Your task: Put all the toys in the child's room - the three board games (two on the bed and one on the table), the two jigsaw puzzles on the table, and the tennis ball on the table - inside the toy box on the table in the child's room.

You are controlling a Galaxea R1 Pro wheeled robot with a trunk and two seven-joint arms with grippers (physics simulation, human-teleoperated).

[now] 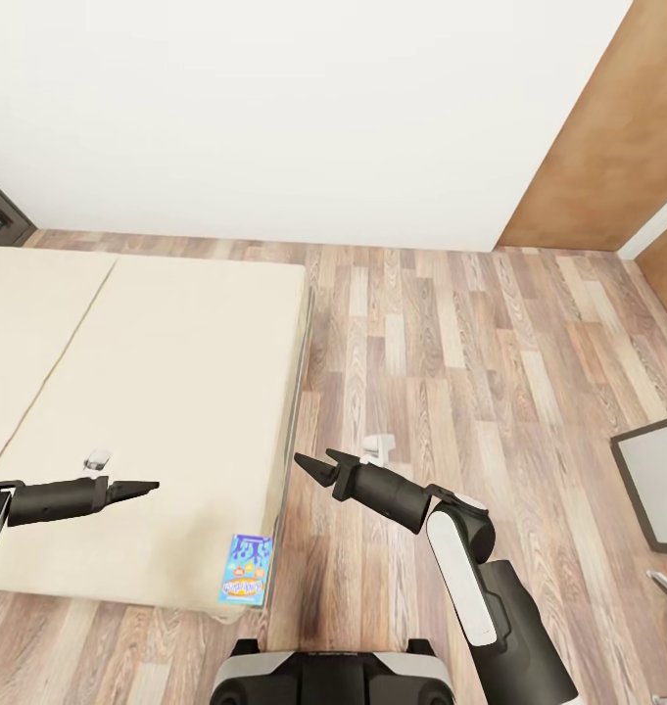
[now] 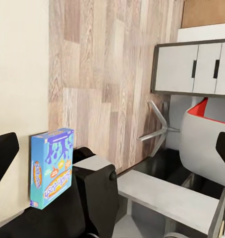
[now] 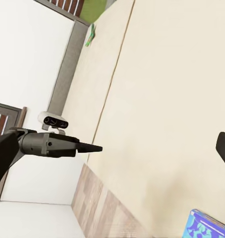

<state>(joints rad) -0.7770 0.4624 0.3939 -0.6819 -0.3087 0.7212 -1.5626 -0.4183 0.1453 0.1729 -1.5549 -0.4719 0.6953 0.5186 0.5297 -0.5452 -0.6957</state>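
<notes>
Lying flat at bed corner: blue board game, colourful print.

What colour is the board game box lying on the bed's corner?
The board game is blue with colourful print, clearest in the left wrist view; it lies on the beige bed.

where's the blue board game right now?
In the head view, the blue board game lies flat on the bed at its near corner, beside the wood floor, between and below the two grippers, nearer the robot's base.

Beige bed, blue board game (colourful print), brown wood-plank floor, white wall.
</notes>
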